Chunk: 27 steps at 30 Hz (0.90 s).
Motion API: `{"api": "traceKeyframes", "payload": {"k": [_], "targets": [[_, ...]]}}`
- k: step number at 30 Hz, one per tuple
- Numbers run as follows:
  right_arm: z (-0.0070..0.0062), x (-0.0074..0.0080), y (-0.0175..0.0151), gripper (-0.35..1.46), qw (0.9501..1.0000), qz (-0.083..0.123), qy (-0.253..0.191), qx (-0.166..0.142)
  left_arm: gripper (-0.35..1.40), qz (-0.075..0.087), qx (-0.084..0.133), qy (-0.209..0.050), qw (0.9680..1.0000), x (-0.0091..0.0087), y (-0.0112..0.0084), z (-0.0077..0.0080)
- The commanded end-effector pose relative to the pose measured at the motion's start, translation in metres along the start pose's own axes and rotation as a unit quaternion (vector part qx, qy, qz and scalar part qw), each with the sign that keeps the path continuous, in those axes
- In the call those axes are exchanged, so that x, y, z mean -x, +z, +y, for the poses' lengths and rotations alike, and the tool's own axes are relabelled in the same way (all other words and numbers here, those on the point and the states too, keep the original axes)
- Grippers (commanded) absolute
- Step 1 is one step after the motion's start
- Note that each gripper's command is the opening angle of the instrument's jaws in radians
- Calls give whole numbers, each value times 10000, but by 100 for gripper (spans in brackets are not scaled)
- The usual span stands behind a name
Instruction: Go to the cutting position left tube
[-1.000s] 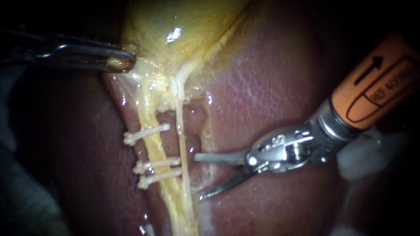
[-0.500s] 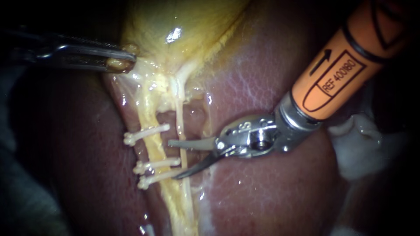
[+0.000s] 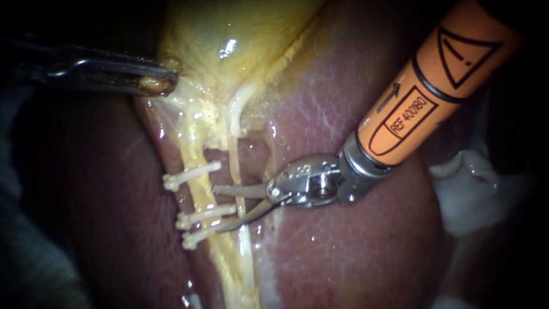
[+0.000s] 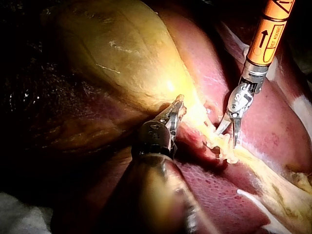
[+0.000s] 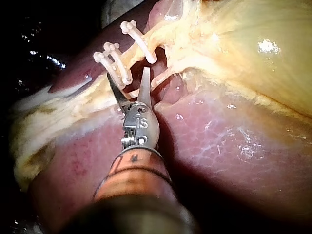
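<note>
Low on the dark red, glistening liver [image 3: 343, 257], just under the bulging yellow gallbladder [image 3: 251, 28], the left tube [image 3: 206, 191] — a thick, pale yellow cord — runs down the tissue. Three white plastic clips [image 3: 191, 174] sit clamped across it, one higher up and two close together below. My right instrument [image 3: 214, 209], an orange-sleeved shaft ending in a silver wrist and two slim curved blades, comes in from the upper right with its blades spread in a moderate V. A thin whitish thread-like tube [image 3: 233, 151] just beside the left tube lies in the gap between them. The blade tips reach the left tube's near edge — the upper tip between the single clip and the pair, the lower tip at the pair. Whether either blade touches the left tube I cannot tell. My left instrument [image 3: 160, 79], a dark slender metal shaft from the left, has its jaws closed on a fold of yellow tissue at the gallbladder's lower edge, well apart from the clips.
</note>
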Motion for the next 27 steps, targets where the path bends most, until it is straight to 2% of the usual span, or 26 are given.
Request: {"api": "traceKeyframes", "payload": {"k": [1, 11, 15, 27], "targets": [[0, -2, 2, 145, 10000, 67, -12, -8, -35, 0, -1, -1, 10000, 0, 0, 0], [2, -15, 13, 143, 9985, 446, -11, -306, -35, 0, -1, -1, 10000, 0, 0, 0], [0, -20, 15, 143, 9978, 534, -43, -393, -35, 0, -1, -1, 10000, 0, 0, 0], [-4, -40, 6, 142, 9943, 884, -53, -594, -35, 0, -1, -2, 10000, 0, 0, 0]]}}
